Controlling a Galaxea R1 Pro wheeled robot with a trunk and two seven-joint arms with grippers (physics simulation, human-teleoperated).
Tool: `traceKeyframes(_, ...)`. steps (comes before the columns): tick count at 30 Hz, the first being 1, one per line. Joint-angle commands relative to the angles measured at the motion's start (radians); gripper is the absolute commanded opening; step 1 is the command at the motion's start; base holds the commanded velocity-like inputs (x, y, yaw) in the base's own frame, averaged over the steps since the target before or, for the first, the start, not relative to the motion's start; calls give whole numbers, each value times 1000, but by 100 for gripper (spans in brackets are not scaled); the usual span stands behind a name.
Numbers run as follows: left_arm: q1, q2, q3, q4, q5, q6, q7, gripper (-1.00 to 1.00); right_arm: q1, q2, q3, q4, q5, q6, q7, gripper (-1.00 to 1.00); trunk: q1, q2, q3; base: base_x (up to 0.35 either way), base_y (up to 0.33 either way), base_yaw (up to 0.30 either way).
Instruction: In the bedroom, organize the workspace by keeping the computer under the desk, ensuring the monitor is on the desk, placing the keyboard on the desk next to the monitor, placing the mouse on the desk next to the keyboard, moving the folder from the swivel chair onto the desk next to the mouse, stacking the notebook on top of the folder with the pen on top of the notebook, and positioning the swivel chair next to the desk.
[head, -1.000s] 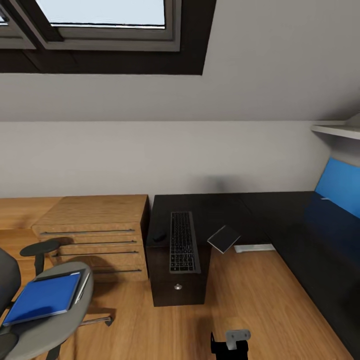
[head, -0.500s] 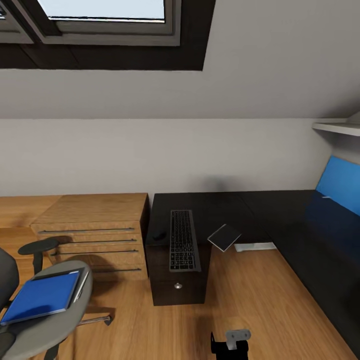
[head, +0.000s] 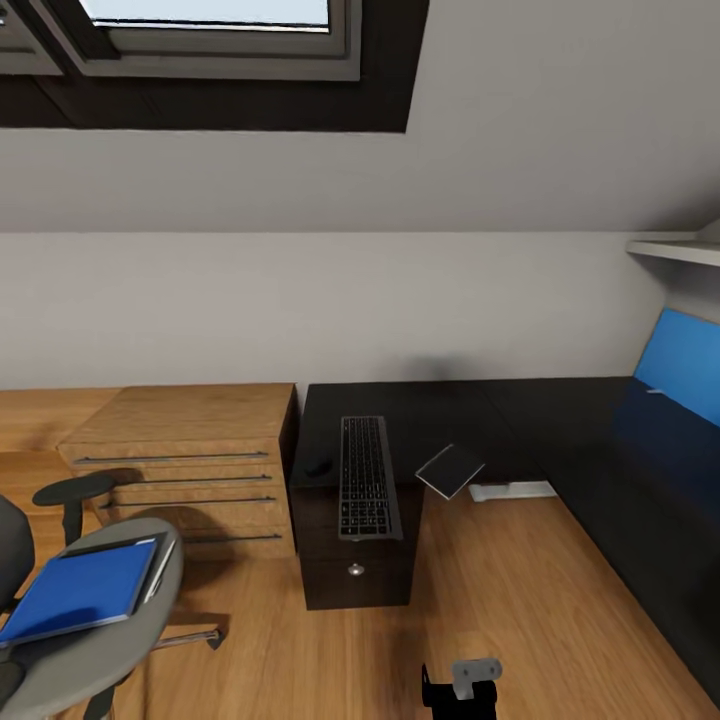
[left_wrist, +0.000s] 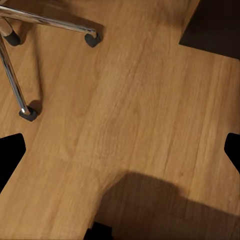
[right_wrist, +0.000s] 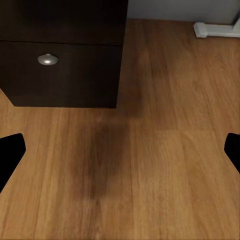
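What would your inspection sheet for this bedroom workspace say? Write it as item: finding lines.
Surface: desk, black-topped, L-shaped.
Job's things: keyboard on the desk's drawer end, with a small dark object, likely the mouse, beside it; grey notebook tilted at the desk's edge; blue folder lying on the seat of the swivel chair.
Clutter: nothing seen.
Grippers: left gripper and right gripper open, above the floor, holding nothing.
Cables: nothing seen.
Surroundings: light-wood cabinet beside the desk; window above; wooden floor.
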Motion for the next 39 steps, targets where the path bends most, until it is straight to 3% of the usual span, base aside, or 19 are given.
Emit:
traceKeyframes(1,0,2,-8,-1,10,-4,9,100,-1,0,9,1,-3,-2,-7,100,4,-8,-4,0,0,0)
traceKeyframes(26,0,-8,-7,0,13,-3,9,100,-1,-1,7,-1,-7,-2,-8,100,100,-183,-83,-46,15,0)
traceKeyframes(39,0,-6,-6,25,11,-7,6,100,-1,-1,7,0,-6,-2,-7,100,100,-183,-83,-56,110,0)
